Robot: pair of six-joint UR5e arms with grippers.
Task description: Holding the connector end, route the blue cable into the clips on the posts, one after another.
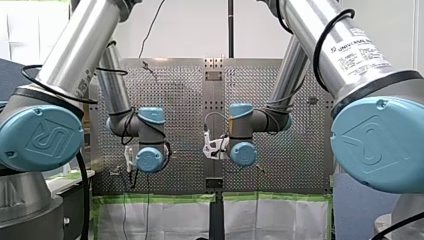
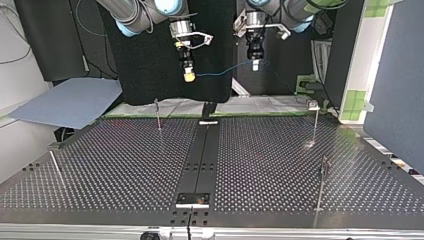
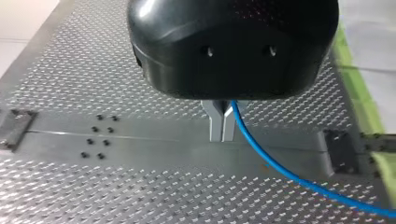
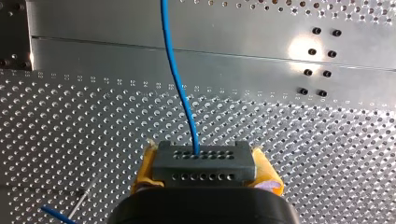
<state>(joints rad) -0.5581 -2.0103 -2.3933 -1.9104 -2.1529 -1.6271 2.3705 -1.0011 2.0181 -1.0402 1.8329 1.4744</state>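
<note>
Both arms hang high above the table, with the blue cable [image 2: 225,69] strung between them. In the top view, my right gripper [image 2: 189,76] with yellow pads is at the left and my left gripper [image 2: 255,64] at the right. In the right wrist view, my right gripper [image 4: 204,161] is shut on a grey connector block [image 4: 204,169], and the cable [image 4: 180,88] leaves its face. In the left wrist view, my left gripper [image 3: 222,133] has its metal fingers shut on the cable [image 3: 280,170]. Thin posts [image 2: 158,114] [image 2: 316,122] [image 2: 322,186] stand on the table, the cable running on from my left gripper to the clip on the far right one.
Another thin post [image 2: 55,166] leans near the top view's left edge. A dark centre rail [image 2: 202,155] runs across the perforated table. A blue-grey sheet [image 2: 70,102] lies beyond the table's far left corner. Green-taped covers [image 2: 260,106] line the far edge.
</note>
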